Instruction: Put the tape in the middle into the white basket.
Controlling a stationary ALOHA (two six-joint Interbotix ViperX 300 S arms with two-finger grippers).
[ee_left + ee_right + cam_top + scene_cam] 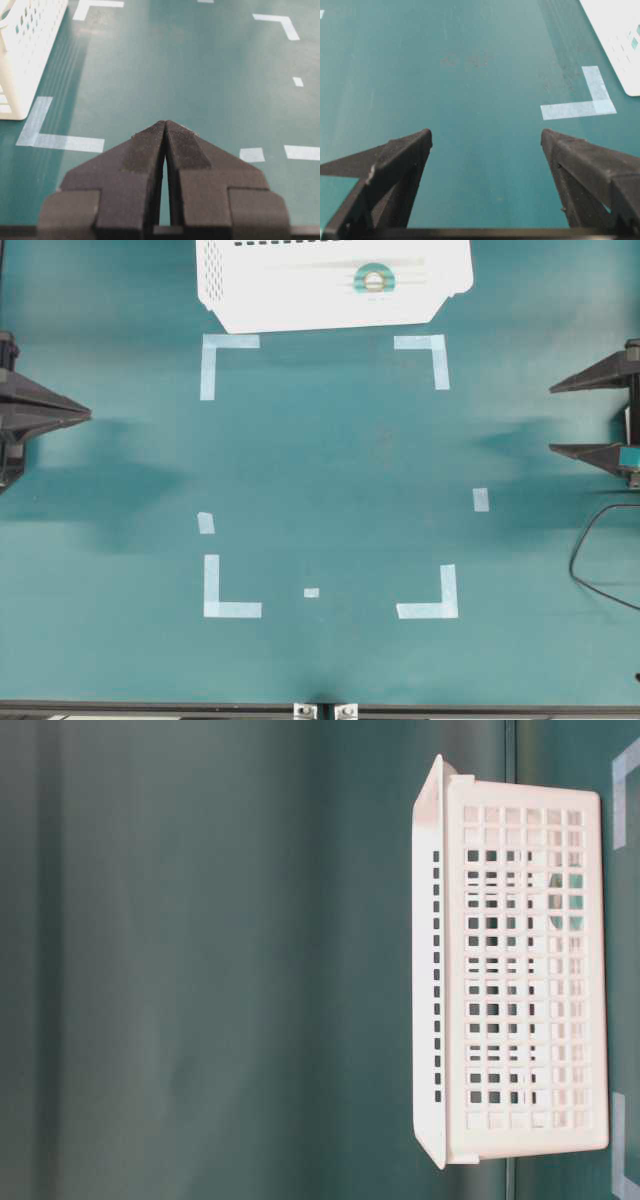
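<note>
Two tools flank a green counter (330, 460) marked with pale tape corners. The left tool (165, 131) sits at the left edge, its jaws pressed together and pinching nothing. The right tool (486, 137) sits at the right edge, its jaws spread wide with only bare counter between them. The tape (374, 279), a teal ring with a tan core, lies flat inside the white basket (250, 300) at the far edge of the counter, right of the basket's middle; the marked rectangle holds no roll. Judged from this, the placement looks done. Such a roll is likely light, stiff and not fragile, its outer face rather smooth. The surest hold would be across the ring wall, one jaw in the core and one outside.
</note>
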